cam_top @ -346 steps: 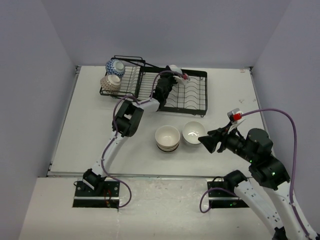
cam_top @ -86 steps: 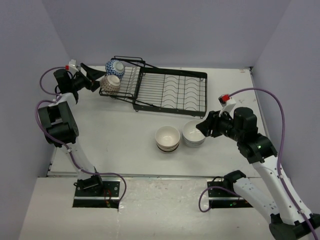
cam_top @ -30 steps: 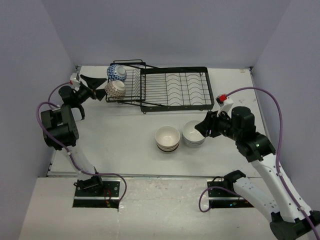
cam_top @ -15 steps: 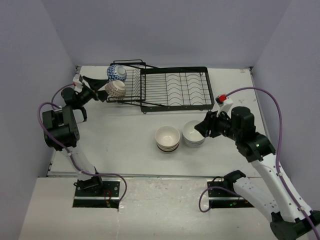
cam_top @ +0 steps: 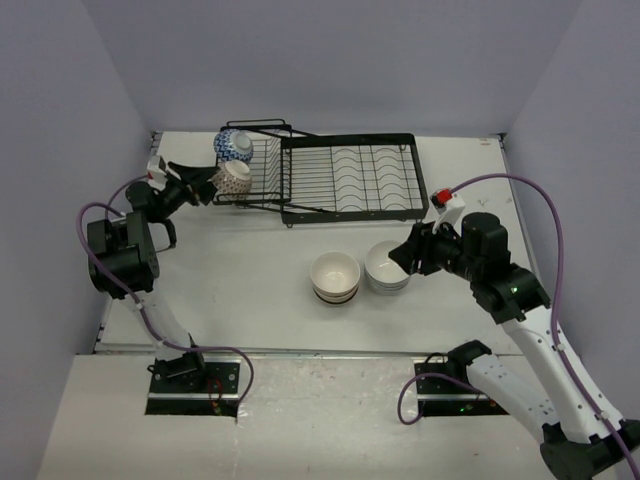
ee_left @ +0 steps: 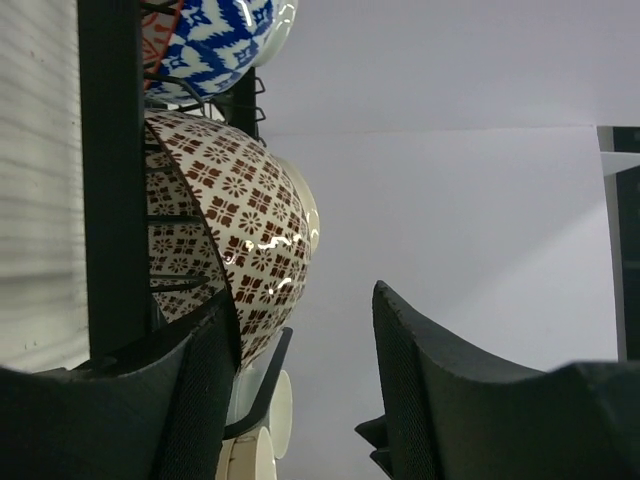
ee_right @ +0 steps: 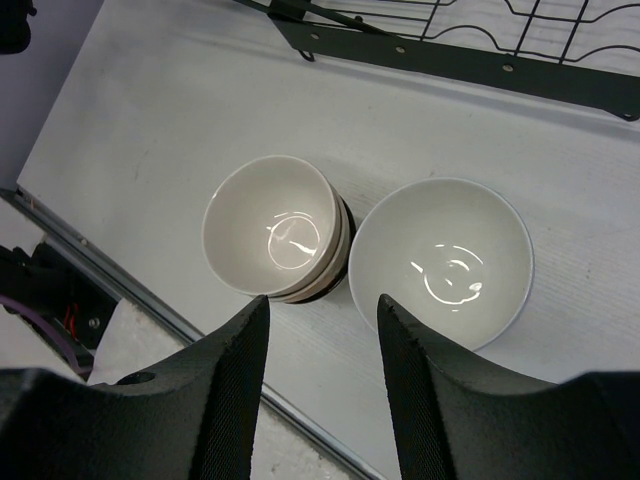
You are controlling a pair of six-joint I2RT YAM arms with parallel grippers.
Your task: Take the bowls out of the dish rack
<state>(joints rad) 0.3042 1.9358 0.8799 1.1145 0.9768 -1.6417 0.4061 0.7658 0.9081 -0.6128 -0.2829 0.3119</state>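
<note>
The black wire dish rack (cam_top: pixel 345 180) stands at the back of the table. Its small left section holds two bowls on their sides: a blue-and-white one (cam_top: pixel 235 146) (ee_left: pixel 215 35) and a brown-patterned one (cam_top: pixel 233 178) (ee_left: pixel 245 235). My left gripper (cam_top: pixel 203 181) (ee_left: pixel 302 290) is open right at the brown-patterned bowl; one finger (ee_left: pixel 200 400) lies against its side by a rack wire, and the gap between the fingers is mostly bare. My right gripper (cam_top: pixel 405 255) (ee_right: pixel 322 300) hovers open and holds nothing, above a cream stack of bowls with a dark band (cam_top: pixel 335 276) (ee_right: pixel 280 225) and a white stack (cam_top: pixel 387 266) (ee_right: pixel 440 260).
The rack's large section (ee_right: pixel 480 50) has no dishes in its slots. The table's front edge with its metal strip (ee_right: pixel 150 300) runs close below the stacked bowls. Grey walls close in the table at the left, back and right.
My left gripper has crept in toward the brown-patterned bowl and its jaws have narrowed. The right arm, the rack and the stacked bowls have not moved.
</note>
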